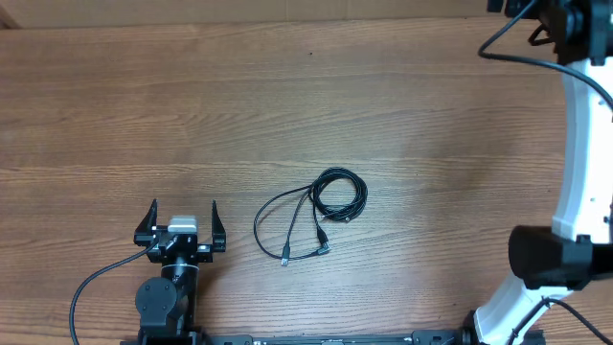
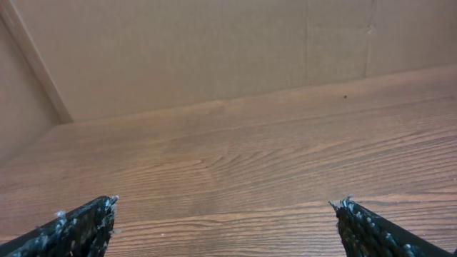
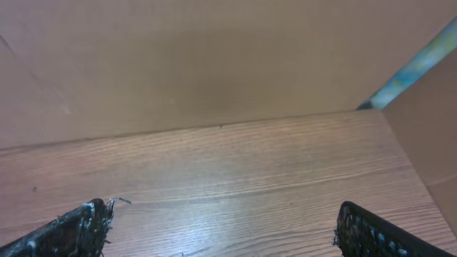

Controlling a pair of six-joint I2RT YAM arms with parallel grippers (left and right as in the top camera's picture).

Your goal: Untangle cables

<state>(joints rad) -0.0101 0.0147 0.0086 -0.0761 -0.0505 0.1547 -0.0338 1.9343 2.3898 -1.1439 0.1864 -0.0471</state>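
The cables [image 1: 321, 206] lie in the middle of the wooden table as thin black cords: a small coil at the upper right, a wider loop to the left, and small dark plugs at the lower ends. My left gripper [image 1: 182, 216] is open and empty, to the left of the cables and apart from them; its fingertips [image 2: 225, 208] show only bare wood between them. My right gripper [image 3: 225, 214] is open and empty over bare table; in the overhead view only its arm shows at the right edge. Neither wrist view shows the cables.
A cardboard wall [image 2: 214, 50] runs along the table's far side and the corners. The white right arm [image 1: 584, 172] stands along the right edge, with a thick black wire near the top right corner. A thick black wire [image 1: 91, 287] trails from the left gripper.
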